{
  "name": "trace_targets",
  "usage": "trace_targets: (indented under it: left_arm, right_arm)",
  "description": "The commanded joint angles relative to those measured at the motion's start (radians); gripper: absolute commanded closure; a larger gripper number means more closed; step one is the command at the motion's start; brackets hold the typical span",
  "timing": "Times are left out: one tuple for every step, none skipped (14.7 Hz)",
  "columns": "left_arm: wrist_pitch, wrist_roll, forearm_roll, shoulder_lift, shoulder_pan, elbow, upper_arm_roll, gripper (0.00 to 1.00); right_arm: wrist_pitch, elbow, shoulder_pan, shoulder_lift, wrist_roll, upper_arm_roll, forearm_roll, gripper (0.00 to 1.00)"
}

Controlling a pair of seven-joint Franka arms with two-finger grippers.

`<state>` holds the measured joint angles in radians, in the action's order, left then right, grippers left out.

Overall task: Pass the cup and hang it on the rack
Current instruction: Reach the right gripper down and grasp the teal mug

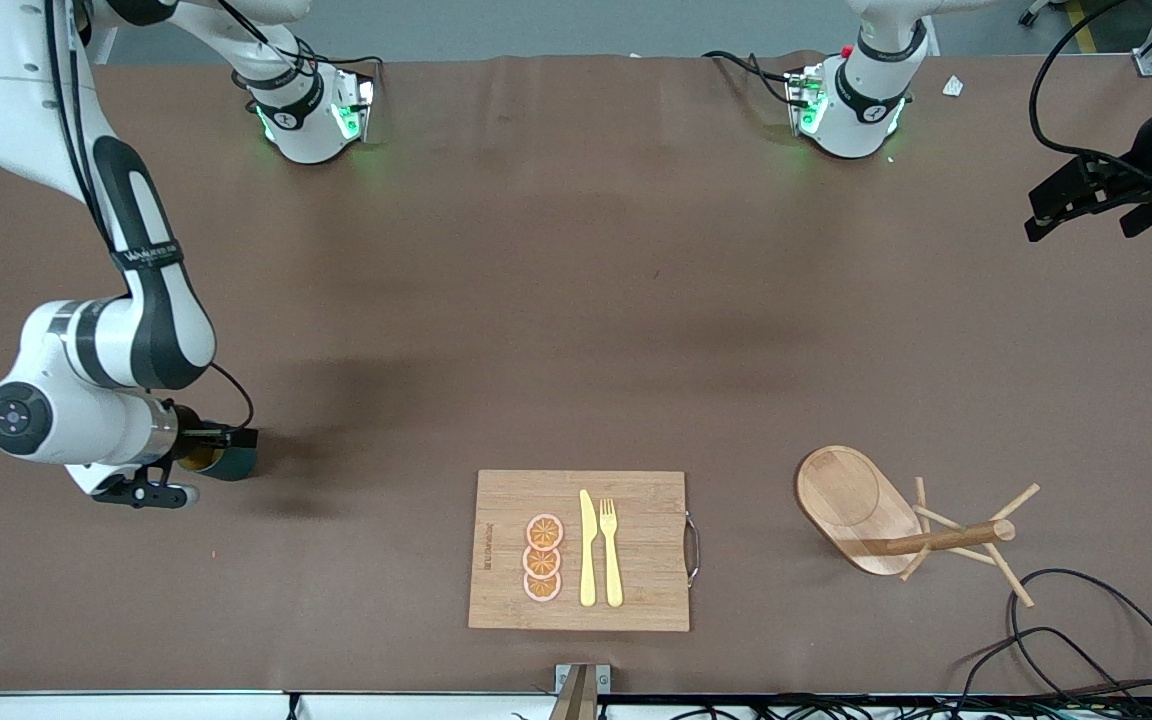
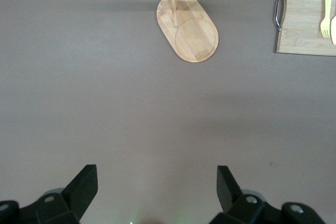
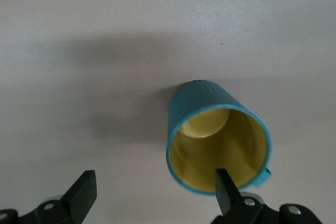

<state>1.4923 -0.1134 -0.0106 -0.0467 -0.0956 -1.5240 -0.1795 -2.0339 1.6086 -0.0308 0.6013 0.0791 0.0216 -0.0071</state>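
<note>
Jaws: right gripper (image 3: pixel 152 192) spread wide, gripping nothing; one finger (image 3: pixel 227 187) sits over the cup's rim, the other stands clear beside it. Left gripper (image 2: pixel 157 192) also spread, empty, nothing between the fingers but bare table.

Positions: cup (image 1: pixel 228 460) stands on the table (image 1: pixel 556 330) at the right arm's end, approx. as near the front camera as the board's top edge. Right gripper (image 1: pixel 226 440) is low, right at the cup. Left gripper (image 1: pixel 1086 200) hangs over the left arm's end of the table, well apart from everything; that arm waits. Rack (image 1: pixel 896 525) stands at the left arm's end, near the front camera, beside the cutting board (image 1: pixel 581 550). Board carries three orange slices (image 1: pixel 543 557), a knife (image 1: pixel 587 548) and a fork (image 1: pixel 611 550).

Progress: early stage, in my judgement. Cup not yet grasped, not lifted. Handover to left arm not done. Hanging not done; no peg of the rack (image 2: pixel 186 24) carries anything. All three steps outstanding.

Visibility limits:
- Cup mostly hidden by the right wrist in the front view; only a dark edge and a yellow bit show.
- Cup (image 3: pixel 218 142) handle barely seen at the rim in the right wrist view; its facing unclear.
- Whether the finger touches the rim: cannot tell.
- Rack's peg tops cut off in the left wrist view.
- Left arm partly cut off at the front view's edge.
</note>
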Motion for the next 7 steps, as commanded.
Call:
trace_targets:
  left_arm:
    - [-0.004, 0.008, 0.018, 0.011, -0.004, 0.021, -0.005, 0.00]
    - [-0.001, 0.008, 0.018, 0.010, -0.004, 0.021, -0.005, 0.00]
    - [-0.001, 0.008, 0.018, 0.010, -0.004, 0.021, -0.005, 0.00]
    - [-0.001, 0.008, 0.018, 0.010, -0.004, 0.021, -0.005, 0.00]
    - [-0.001, 0.008, 0.020, 0.010, -0.004, 0.021, -0.005, 0.00]
    - [-0.001, 0.009, 0.020, 0.008, -0.004, 0.021, -0.005, 0.00]
    - [-0.001, 0.008, 0.020, 0.008, -0.006, 0.021, -0.005, 0.00]
  right_arm:
    - [-0.037, -0.003, -0.011, 0.041, -0.005, 0.006, -0.017, 0.10]
    - [-0.040, -0.004, -0.011, 0.049, -0.013, 0.006, -0.019, 0.23]
    - [-0.040, -0.004, -0.011, 0.051, -0.042, 0.006, -0.019, 0.40]
    - [-0.040, -0.009, -0.014, 0.054, -0.071, 0.006, -0.019, 0.53]
    - [-0.040, -0.012, -0.015, 0.054, -0.091, 0.004, -0.021, 0.66]
    - [-0.040, -0.015, -0.020, 0.054, -0.097, 0.003, -0.021, 0.77]
    - [-0.040, -0.016, -0.024, 0.054, -0.099, 0.003, -0.021, 0.85]
